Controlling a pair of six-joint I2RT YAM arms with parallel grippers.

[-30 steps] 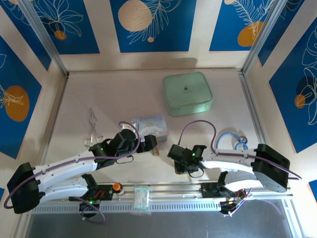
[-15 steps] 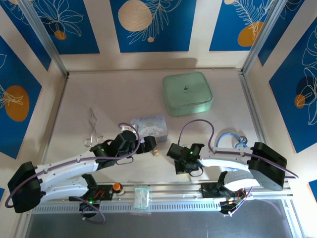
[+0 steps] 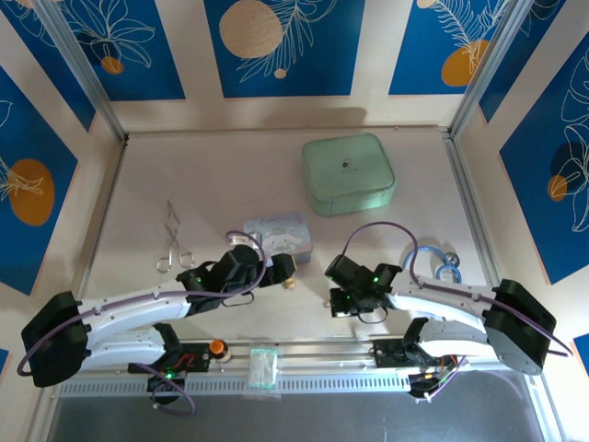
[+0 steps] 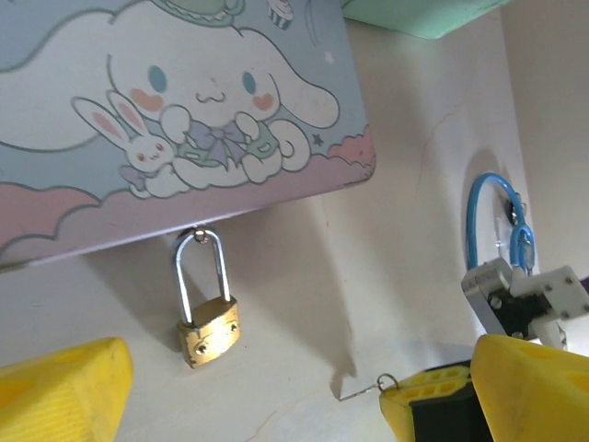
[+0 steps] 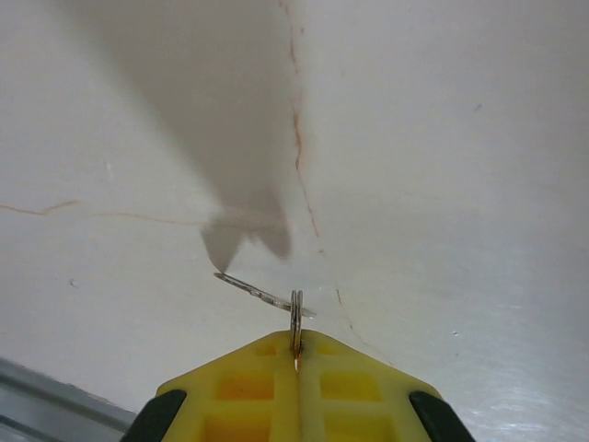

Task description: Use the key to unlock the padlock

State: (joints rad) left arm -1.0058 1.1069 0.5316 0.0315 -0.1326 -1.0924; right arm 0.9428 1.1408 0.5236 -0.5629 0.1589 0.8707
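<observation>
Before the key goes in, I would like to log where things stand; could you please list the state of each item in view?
cartoon tin: lid shut.
padlock: shackle shut, hung from the tin's clasp, no key in it.
right gripper: shut on the key.
key: pinched, clear of the padlock.
left gripper: open, empty.
green box: lid shut.

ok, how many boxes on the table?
2. The green box sits at the far middle; the cartoon box lies nearer, the padlock at its near edge.

Bright, even light; soft shadows; sharp focus
</observation>
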